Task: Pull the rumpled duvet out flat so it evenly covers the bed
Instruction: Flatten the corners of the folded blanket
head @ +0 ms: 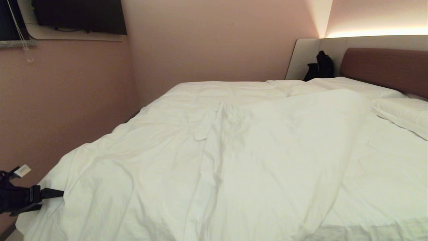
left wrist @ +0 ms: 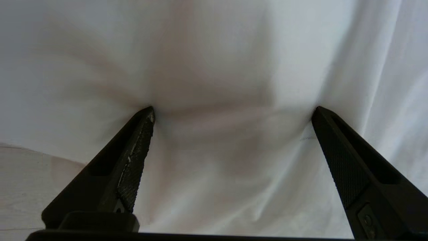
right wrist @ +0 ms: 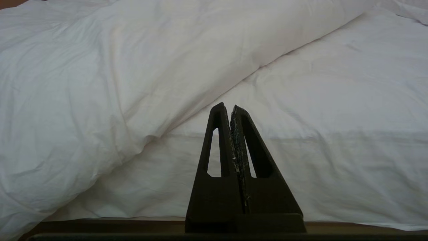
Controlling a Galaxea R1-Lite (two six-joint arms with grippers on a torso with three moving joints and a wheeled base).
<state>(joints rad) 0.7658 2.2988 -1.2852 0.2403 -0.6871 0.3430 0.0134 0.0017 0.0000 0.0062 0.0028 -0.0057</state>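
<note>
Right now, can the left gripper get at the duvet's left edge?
Probably yes: the left gripper is open, its fingertips pressed against the duvet at the bed's left side, nothing between.

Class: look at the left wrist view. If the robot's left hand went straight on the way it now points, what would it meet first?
The duvet. The open left hand points into its white, wrinkled cloth, which fills the view ahead; both fingertips look to be pressed against it already, though depth is hard to judge.

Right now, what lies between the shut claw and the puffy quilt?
Only bare white sheet of the bed: in the right wrist view, the right gripper points across it toward the duvet.
</note>
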